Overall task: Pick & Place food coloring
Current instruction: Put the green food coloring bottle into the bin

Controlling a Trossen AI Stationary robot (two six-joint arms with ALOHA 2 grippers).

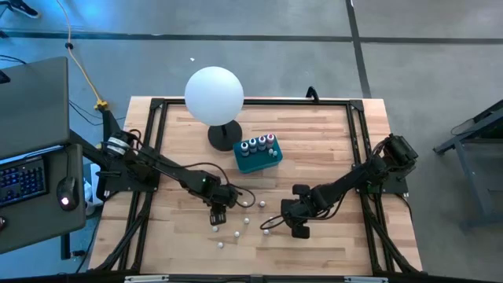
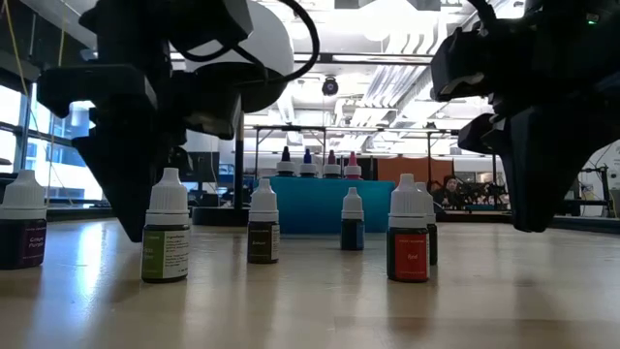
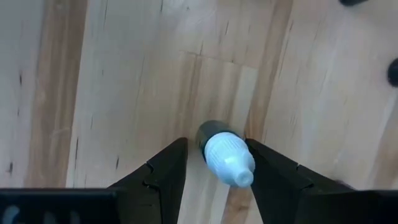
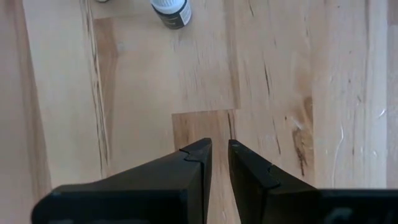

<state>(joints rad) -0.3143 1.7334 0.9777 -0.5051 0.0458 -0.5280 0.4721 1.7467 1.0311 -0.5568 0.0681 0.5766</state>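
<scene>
Food coloring (image 2: 166, 237): six bottles on table, four in tray (image 1: 257, 158).

Loose bottles (image 1: 236, 233) crowd the table (image 1: 330, 134) front; tray's right flank lies bare.

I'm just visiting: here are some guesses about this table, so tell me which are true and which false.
1. The left gripper has a bottle between its open fingers. True.
2. The right gripper holds a bottle. False: it is shut on nothing, over bare wood.
3. The teal tray is empty. False: four bottles stand in it.
4. Loose bottles stand on the table. True.
5. The white globe sits inside the tray. False: it is beside it.
</scene>
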